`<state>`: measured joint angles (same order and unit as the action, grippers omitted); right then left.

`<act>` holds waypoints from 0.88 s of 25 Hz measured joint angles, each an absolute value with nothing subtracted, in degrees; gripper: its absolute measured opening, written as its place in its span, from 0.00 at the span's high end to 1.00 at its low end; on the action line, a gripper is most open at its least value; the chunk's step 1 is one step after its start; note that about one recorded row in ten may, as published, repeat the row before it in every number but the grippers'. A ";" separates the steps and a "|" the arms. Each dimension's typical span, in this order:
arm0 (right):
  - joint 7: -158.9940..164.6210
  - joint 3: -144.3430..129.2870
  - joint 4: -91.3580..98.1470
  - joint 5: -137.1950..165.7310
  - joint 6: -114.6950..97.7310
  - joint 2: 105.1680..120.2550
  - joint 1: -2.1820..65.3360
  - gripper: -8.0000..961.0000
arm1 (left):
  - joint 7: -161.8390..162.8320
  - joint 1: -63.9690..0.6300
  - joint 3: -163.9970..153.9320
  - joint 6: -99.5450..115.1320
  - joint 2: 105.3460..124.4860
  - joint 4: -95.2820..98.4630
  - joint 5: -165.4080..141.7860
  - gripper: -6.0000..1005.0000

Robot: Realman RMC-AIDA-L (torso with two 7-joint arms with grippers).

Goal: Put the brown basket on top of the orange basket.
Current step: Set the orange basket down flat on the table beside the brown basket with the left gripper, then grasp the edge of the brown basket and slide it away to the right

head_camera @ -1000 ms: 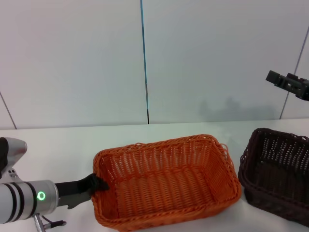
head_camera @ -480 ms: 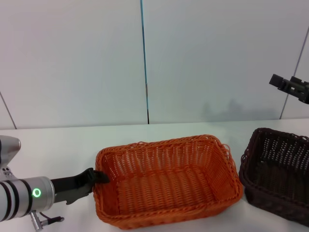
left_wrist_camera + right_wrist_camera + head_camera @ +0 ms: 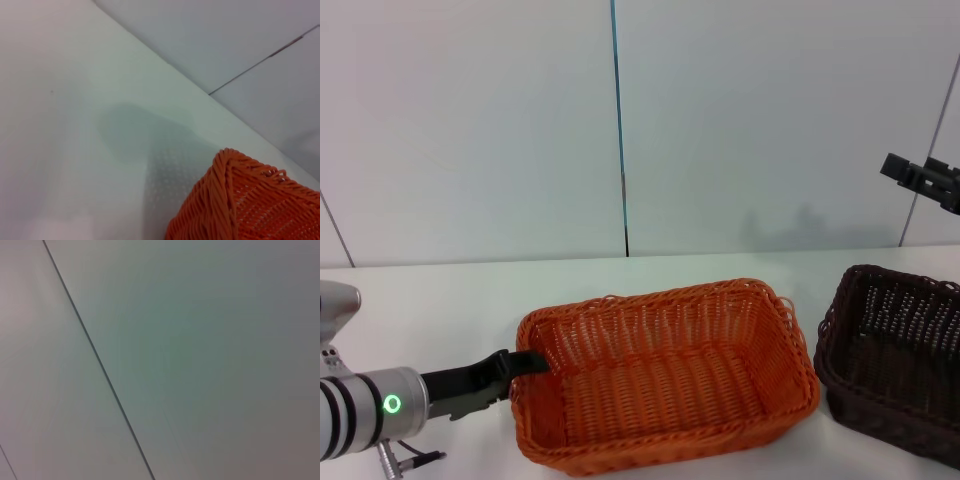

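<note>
The orange basket (image 3: 660, 318) stands on the white table in front of me in the head view, and it holds nothing. One corner of it shows in the left wrist view (image 3: 240, 205). My left gripper (image 3: 532, 362) is low over the table, with its tip at the rim of the basket's left wall. The brown basket (image 3: 880, 405) stands on the table to the right of the orange one, a small gap apart and partly cut off by the view's edge. My right gripper (image 3: 908, 172) is raised high at the far right, well above the brown basket.
The white table (image 3: 440, 300) stretches left and behind the baskets. A pale wall with a dark vertical seam (image 3: 619, 130) stands behind it. The right wrist view shows only that wall (image 3: 200, 365).
My left arm has drawn back to the left while its tip stays at the orange basket's rim, now slightly higher. The basket's left end is about where it was. The right gripper moved slightly right.
</note>
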<state>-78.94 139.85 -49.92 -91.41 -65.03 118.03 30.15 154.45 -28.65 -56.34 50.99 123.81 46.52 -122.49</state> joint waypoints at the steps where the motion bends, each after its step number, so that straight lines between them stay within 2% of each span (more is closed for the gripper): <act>1: -78.94 139.85 -49.92 -91.41 -65.02 118.03 30.15 0.06 | 154.09 -28.65 -56.33 50.96 123.80 46.56 -122.48 0.52; 6: -78.95 139.85 -49.92 -91.41 -64.98 118.03 30.15 0.06 | 150.96 -28.75 -56.33 50.89 123.81 46.86 -122.41 0.43; 14: -78.95 139.85 -49.92 -91.41 -64.94 118.03 30.15 0.06 | 147.31 -28.44 -54.72 50.99 123.78 47.48 -119.69 0.12; 22: -79.85 140.55 -49.93 -91.66 -65.03 118.03 30.15 0.06 | 132.38 -26.79 -45.00 51.35 123.55 49.91 -106.04 0.12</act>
